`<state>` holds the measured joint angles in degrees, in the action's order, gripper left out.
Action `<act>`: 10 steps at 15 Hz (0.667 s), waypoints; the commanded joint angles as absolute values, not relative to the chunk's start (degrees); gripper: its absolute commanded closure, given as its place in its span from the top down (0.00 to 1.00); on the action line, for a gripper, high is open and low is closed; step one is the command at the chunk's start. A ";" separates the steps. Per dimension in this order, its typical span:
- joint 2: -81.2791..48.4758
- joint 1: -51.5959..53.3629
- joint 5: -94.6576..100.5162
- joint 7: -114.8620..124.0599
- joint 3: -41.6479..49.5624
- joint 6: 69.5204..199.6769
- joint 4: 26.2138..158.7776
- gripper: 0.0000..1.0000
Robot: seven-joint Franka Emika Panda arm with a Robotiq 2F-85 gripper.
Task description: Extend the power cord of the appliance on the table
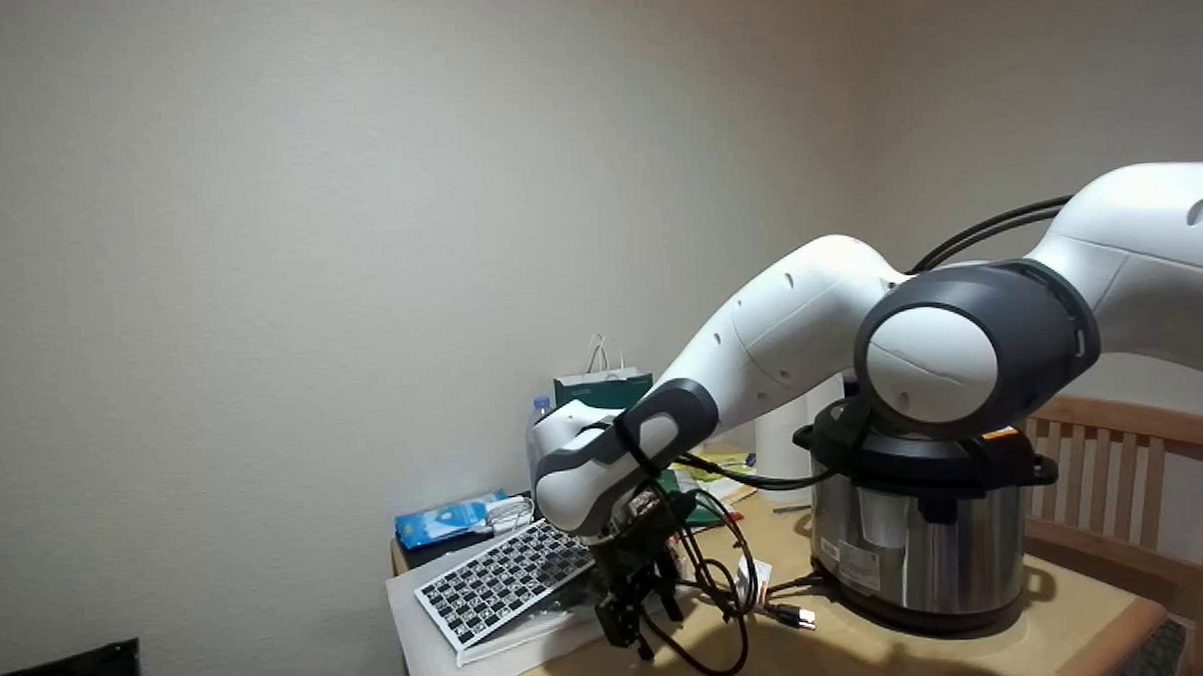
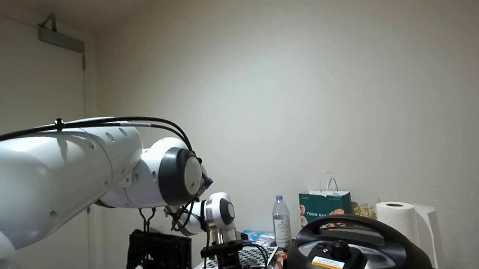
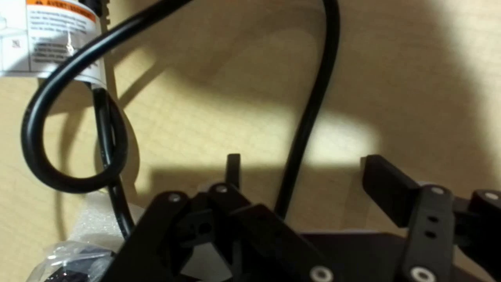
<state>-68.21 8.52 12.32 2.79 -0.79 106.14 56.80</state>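
Note:
The appliance is a steel cooker [image 1: 929, 557] with a black lid, standing on the table; its lid [image 2: 354, 253] also shows in an exterior view. Its black power cord [image 1: 743, 641] lies looped on the table beside it, with the plug [image 1: 793, 616] near the cooker's base. A white warning tag [image 3: 58, 47] hangs on the cord. My gripper [image 1: 662, 631] is low over the table at the cord loop. In the wrist view the gripper [image 3: 301, 162] is open, and a stretch of the cord [image 3: 313, 105] runs between its fingers, apart from both fingertips.
A white-framed keyboard-like panel [image 1: 510, 571] lies left of the gripper. Clear plastic wrap [image 3: 78, 258] is near the left finger. A bottle [image 2: 281, 223], a green paper bag [image 2: 321, 204] and a paper towel roll [image 2: 397, 224] stand behind. A wooden chair [image 1: 1116, 470] is beside the table.

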 commanded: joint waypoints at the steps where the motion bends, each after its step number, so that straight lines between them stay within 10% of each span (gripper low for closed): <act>1: -70.32 8.75 10.74 1.47 -0.54 103.97 53.41 0.51; 10: -70.82 7.77 10.03 0.71 -2.99 101.85 51.53 0.04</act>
